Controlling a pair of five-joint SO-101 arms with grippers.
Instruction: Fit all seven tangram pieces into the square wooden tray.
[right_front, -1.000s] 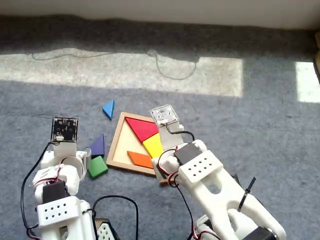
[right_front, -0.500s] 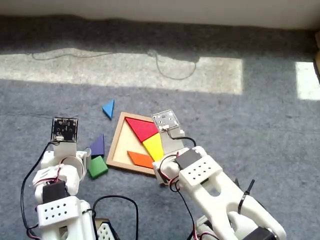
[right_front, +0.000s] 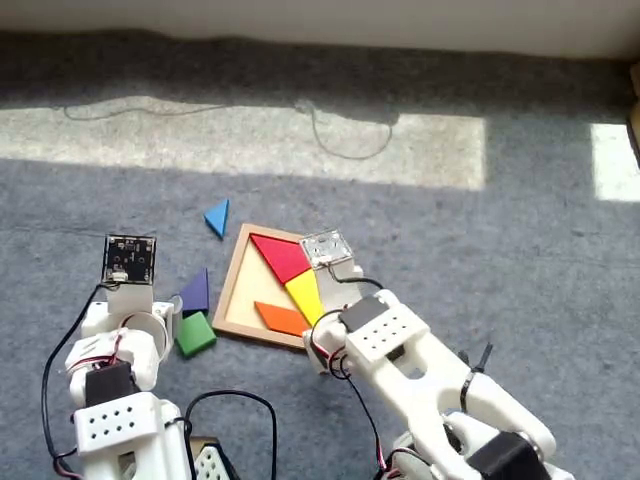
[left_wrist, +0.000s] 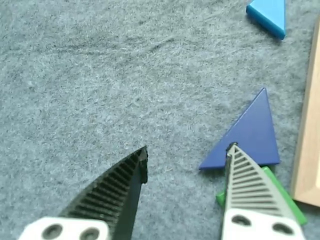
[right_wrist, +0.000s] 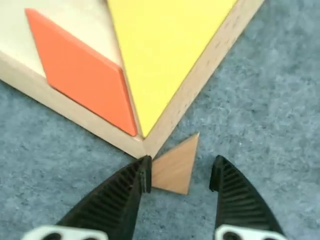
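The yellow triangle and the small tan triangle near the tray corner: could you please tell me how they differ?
The yellow triangle lies inside the wooden tray, against its rim; the tan triangle lies on the carpet just outside the tray's corner. The yellow triangle is clearly larger than the tan triangle. The tan triangle sits between the right gripper's open fingers, the yellow triangle beyond them. Both lie flat.

tray (right_front: 229, 291): red (right_front: 283, 256), yellow (right_front: 306, 292), orange (right_front: 281, 318) inside | blue (right_front: 217, 217), purple (right_front: 195, 292), green (right_front: 195, 333) outside | tan triangle (right_wrist: 175, 167) at corner
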